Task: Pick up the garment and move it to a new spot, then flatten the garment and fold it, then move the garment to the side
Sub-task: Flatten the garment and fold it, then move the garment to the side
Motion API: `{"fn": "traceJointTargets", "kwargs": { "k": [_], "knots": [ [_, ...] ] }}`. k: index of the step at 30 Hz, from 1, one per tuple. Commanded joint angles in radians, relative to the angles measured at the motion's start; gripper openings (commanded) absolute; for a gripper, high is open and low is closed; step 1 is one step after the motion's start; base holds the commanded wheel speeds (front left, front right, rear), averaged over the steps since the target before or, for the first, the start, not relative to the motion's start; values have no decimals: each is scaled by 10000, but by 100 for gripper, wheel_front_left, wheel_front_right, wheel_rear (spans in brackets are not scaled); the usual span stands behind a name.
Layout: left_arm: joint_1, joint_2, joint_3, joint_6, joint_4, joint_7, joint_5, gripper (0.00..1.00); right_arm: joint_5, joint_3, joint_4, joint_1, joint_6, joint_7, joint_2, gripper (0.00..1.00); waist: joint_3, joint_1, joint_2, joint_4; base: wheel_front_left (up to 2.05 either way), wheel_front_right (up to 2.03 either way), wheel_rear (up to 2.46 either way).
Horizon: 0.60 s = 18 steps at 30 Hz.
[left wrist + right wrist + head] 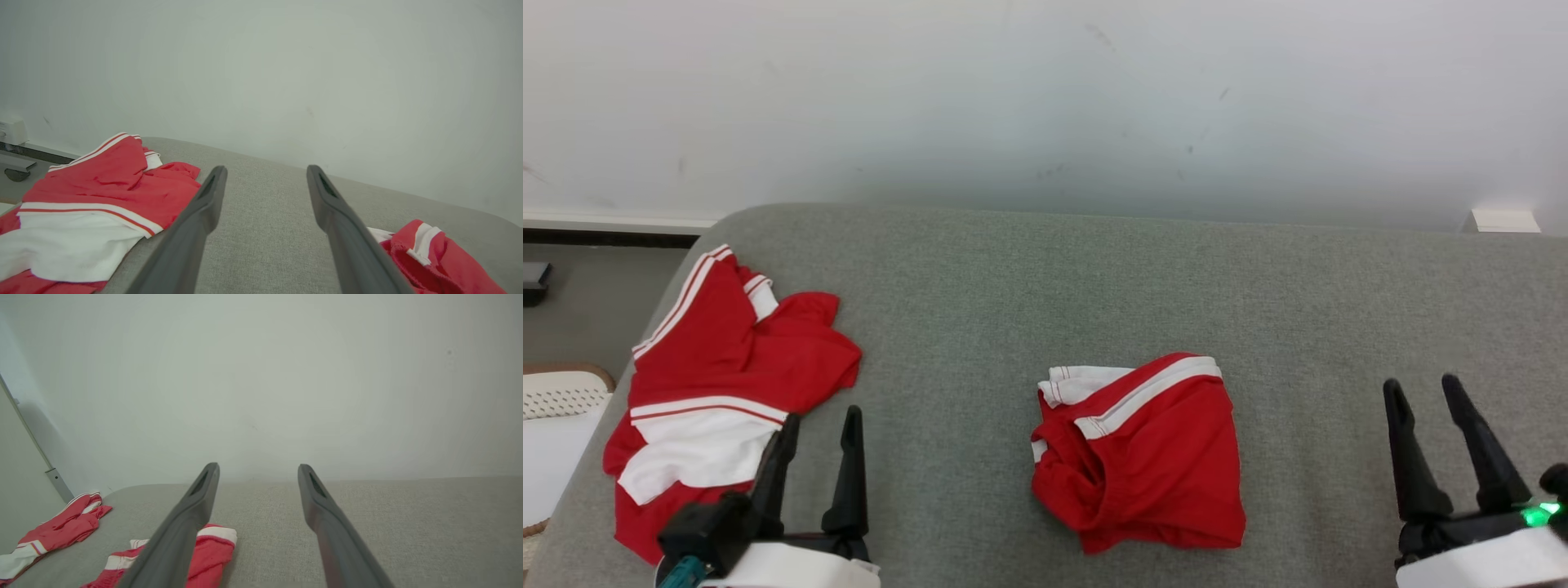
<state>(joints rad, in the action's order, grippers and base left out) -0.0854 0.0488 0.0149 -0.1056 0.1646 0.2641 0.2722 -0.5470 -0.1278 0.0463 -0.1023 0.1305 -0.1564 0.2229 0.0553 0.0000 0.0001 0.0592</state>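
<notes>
Both grippers sit low in the frame, fingers spread and holding nothing: the left gripper (821, 416) at lower left, the right gripper (1421, 382) at lower right. The red shorts (1152, 457) lie bunched at centre on the grey cushion (980, 310). A red-and-white garment (727, 359) is crumpled at far left. I'd judge the pick-up not yet begun. Pinching the shorts' white-striped upper edge at two spread points should let the cloth hang open.
</notes>
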Motion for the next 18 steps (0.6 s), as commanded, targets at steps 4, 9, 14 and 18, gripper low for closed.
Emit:
{"fn": "traceJointTargets", "kwargs": {
  "k": [4,9,14,18],
  "knots": [
    [9,34,52,-78,-13,2,-163,100,364,-124,544,577,2,-614,-267,100,-5,0,-1,-36,0,0,0],
    [142,34,114,-154,-56,2,-508,100,902,-258,1166,777,2,-936,-569,100,-8,0,-1,-130,0,0,0],
    [178,33,122,-153,-94,2,-532,100,1096,-313,1465,678,2,-1055,-766,100,-36,0,-1,-187,0,0,0],
    [185,33,154,-175,-59,2,-485,100,1075,-415,1631,560,2,-1087,-720,100,-71,0,-1,-186,0,0,0]
  ]
}}
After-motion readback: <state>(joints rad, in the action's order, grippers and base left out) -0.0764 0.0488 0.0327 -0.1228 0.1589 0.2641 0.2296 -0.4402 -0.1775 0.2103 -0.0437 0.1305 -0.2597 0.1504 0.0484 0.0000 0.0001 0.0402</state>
